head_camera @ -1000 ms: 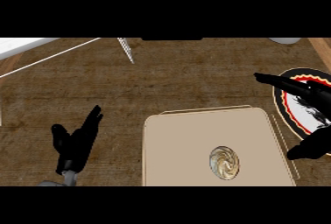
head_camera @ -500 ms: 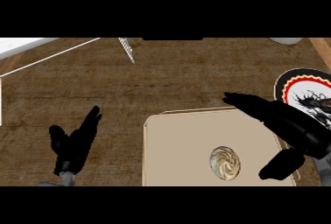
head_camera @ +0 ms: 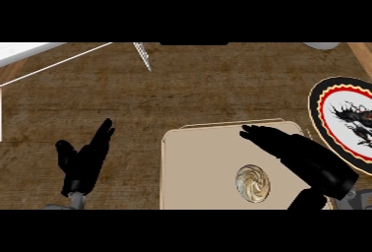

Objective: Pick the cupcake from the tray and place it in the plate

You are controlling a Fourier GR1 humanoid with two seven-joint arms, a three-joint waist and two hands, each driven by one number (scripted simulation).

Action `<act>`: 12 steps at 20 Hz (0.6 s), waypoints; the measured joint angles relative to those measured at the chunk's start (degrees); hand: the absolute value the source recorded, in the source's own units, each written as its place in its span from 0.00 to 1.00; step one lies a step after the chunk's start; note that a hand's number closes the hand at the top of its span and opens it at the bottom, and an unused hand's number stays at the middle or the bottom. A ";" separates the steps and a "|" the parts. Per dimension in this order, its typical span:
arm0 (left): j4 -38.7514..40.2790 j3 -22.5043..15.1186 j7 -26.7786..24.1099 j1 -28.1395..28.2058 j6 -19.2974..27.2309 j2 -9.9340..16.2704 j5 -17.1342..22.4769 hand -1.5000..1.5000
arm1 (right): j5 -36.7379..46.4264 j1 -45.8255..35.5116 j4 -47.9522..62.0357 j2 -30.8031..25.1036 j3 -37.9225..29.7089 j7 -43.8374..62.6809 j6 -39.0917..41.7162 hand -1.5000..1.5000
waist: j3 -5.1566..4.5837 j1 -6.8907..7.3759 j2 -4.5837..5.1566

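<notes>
A cupcake [head_camera: 252, 183] with a swirled brown and cream top sits on the beige tray [head_camera: 196, 172], near its lower middle. My right hand [head_camera: 309, 160] hangs open over the tray's right half, its straight fingers pointing up and left, just right of and above the cupcake; its thumb shows at the lower right. The plate [head_camera: 347, 123], white with a dark figure and a red, yellow and black rim, lies at the right edge, partly cut off. My left hand [head_camera: 81, 162] rests open on the counter at the lower left, fingers up.
The brown wooden counter [head_camera: 181, 98] spreads all around the tray. A white surface [head_camera: 22, 51] lies at the top left corner, with thin pale lines running across the counter's far part. A small pale object [head_camera: 322, 46] sits at the top right.
My right hand has moved left, off the plate and over the tray toward the cupcake. The plate now shows clear of the hand. My left hand has stayed where it was.
</notes>
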 measured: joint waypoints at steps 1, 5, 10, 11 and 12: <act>0.26 0.37 -0.36 0.06 -0.51 -0.07 -0.05 0.50 | 0.67 0.57 -0.54 0.70 0.25 0.27 0.28 0.00 | 0.02 -0.01 -0.01; -0.31 0.73 0.36 0.16 -0.49 -0.78 -1.07 0.50 | 5.57 3.73 -1.57 2.71 2.01 -0.52 -0.92 0.00 | 0.03 -0.03 -0.02; 0.09 1.29 1.26 -0.48 -0.67 -1.88 -2.08 0.50 | 11.54 4.10 -0.84 4.56 2.57 0.35 -1.25 0.00 | 0.02 0.01 0.01; -0.18 1.72 1.19 -0.18 -1.30 -1.73 -1.77 0.50 | 12.71 4.23 -0.43 4.87 2.72 0.45 -1.26 0.00 | 0.01 0.04 0.01; 0.05 1.62 1.06 -0.27 -1.24 -2.16 -2.19 0.50 | 13.62 4.76 -0.37 4.96 2.67 0.22 -1.36 0.00 | 0.02 0.02 0.00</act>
